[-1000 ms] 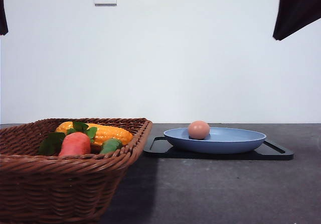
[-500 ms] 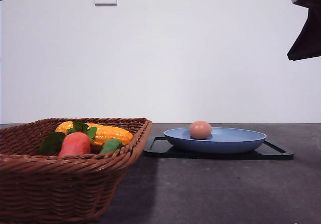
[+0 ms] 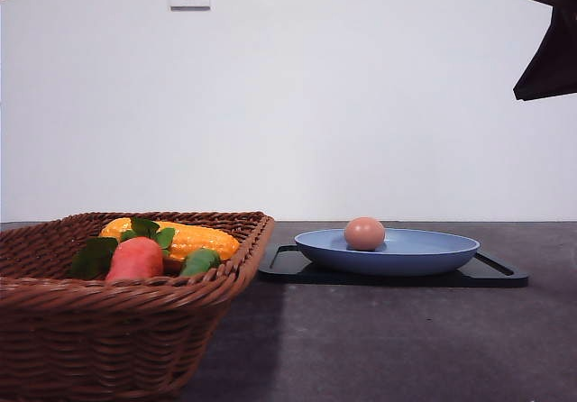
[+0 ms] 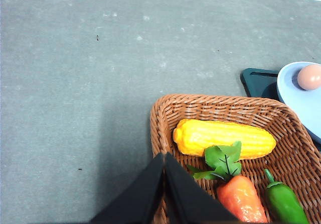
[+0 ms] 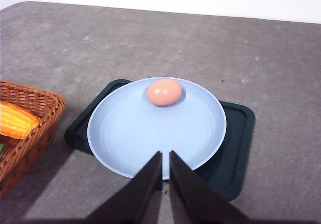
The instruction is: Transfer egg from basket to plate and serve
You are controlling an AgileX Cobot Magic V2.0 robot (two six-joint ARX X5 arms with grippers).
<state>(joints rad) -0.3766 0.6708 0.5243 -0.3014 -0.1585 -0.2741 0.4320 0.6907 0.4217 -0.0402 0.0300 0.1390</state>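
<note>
Resting egg [image 3: 364, 233] on plate [image 3: 424, 256], basket [image 3: 108, 330] beside

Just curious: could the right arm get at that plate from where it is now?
Probably yes. The right gripper hangs in front of the plate, higher up, fingers nearly closed, and nothing sits between them; the egg lies toward the far rim.

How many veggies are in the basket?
3. In the basket: a yellow corn lies across it, an orange carrot with green leaves is beside the corn, and a green pepper sits next to the carrot. More could be hidden out of frame.
</note>
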